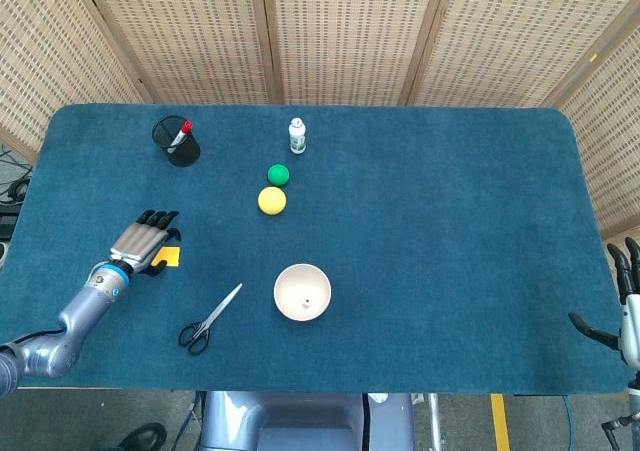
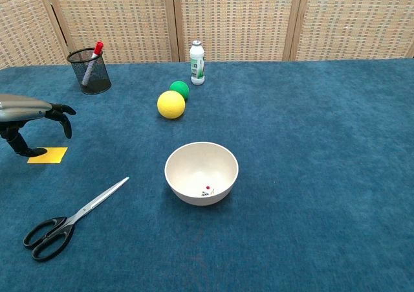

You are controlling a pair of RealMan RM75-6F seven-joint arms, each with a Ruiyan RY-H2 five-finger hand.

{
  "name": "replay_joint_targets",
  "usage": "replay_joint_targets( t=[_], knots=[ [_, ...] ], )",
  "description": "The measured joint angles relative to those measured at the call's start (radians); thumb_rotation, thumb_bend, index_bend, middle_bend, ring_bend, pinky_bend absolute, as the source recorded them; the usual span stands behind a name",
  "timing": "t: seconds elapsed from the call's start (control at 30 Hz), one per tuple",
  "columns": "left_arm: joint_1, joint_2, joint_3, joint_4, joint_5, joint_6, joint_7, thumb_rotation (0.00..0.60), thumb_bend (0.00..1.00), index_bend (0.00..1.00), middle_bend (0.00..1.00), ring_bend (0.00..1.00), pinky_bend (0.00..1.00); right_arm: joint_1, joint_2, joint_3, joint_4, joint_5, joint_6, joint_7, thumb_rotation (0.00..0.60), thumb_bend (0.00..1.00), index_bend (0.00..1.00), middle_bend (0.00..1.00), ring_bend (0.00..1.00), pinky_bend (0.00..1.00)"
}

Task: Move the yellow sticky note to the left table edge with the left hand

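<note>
Two containers stand out, a mesh cup (image 1: 176, 141) holding a red-capped pen (image 2: 91, 62) and a bowl (image 2: 201, 173) with tiny specks inside, while the left hand (image 1: 143, 244), fingers spread and gripping nothing, hangs over the yellow sticky note (image 2: 47, 155) near scissors (image 2: 69, 220); the right hand (image 1: 625, 296) waits open.

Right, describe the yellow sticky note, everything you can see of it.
The small square yellow paper sticky note lies flat on the blue carpeted table, near its left side, above the scissors. It looks thin, plain and unmarked. In the head view the left hand covers only its upper-left part, leaving most of it showing. In the chest view a dark fingertip meets its left edge while the other fingers arch above it. Nothing else touches it.
</note>
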Motion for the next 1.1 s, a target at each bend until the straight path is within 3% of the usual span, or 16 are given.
replay_joint_targets(
  t=[0.43, 0.8, 1.1],
  knots=[
    [-0.046, -0.010, 0.040, -0.005, -0.137, 0.001, 0.098, 0.600, 0.44, 0.28, 0.00, 0.00, 0.00, 0.001, 0.003, 0.001, 0.002, 0.007, -0.006, 0.012, 0.600, 0.00, 0.00, 0.00, 0.00, 0.00],
    [-0.068, -0.031, 0.077, 0.007, -0.184, 0.003, 0.124, 0.600, 0.45, 0.29, 0.00, 0.00, 0.00, 0.002, 0.002, 0.000, 0.003, 0.010, -0.009, 0.010, 0.600, 0.00, 0.00, 0.00, 0.00, 0.00],
    [-0.070, 0.016, 0.103, -0.040, -0.184, 0.006, 0.123, 0.600, 0.46, 0.30, 0.00, 0.00, 0.00, 0.003, 0.003, 0.000, 0.001, 0.013, -0.012, 0.009, 0.600, 0.00, 0.00, 0.00, 0.00, 0.00]
  ],
)
